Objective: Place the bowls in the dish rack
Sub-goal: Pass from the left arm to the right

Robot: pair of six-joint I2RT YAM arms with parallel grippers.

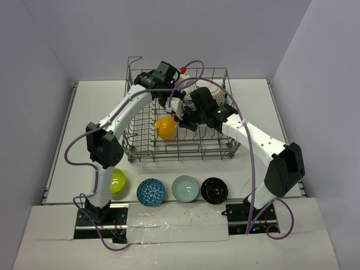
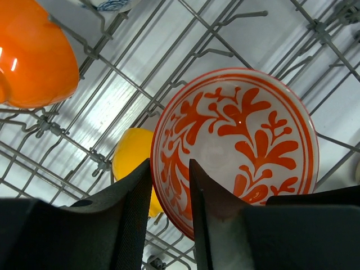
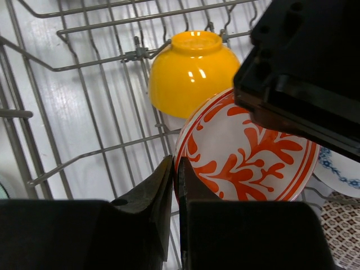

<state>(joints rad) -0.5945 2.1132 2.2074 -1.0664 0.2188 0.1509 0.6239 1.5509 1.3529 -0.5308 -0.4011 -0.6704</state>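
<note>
The right gripper (image 3: 175,164) is pinching the rim of the red-patterned bowl (image 2: 242,140), its two fingers (image 3: 152,197) pressing close on either side of the edge. The left gripper (image 2: 169,166) is straddling the same bowl's rim from another side, but its jaws are standing apart, with a gap showing between each finger and the rim, so it is not gripping.

The red-patterned bowl is standing on edge inside the rack (image 1: 140,153), near the middle, with its patterned inside facing both wrist cameras. The yellow bowl (image 3: 191,70) is lying just beside it in the rack, foot turned up, on the side nearer the left arm. The orange bowl (image 2: 34,56) is sitting in the rack as well, apart from these two. A white bowl with blue patterning (image 3: 340,169) is showing just past the red-patterned bowl.

On the table (image 1: 67,140), in a row in front of the rack, four bowls are waiting: lime (image 1: 117,181), blue (image 1: 151,191), teal (image 1: 185,188) and black (image 1: 214,190).
</note>
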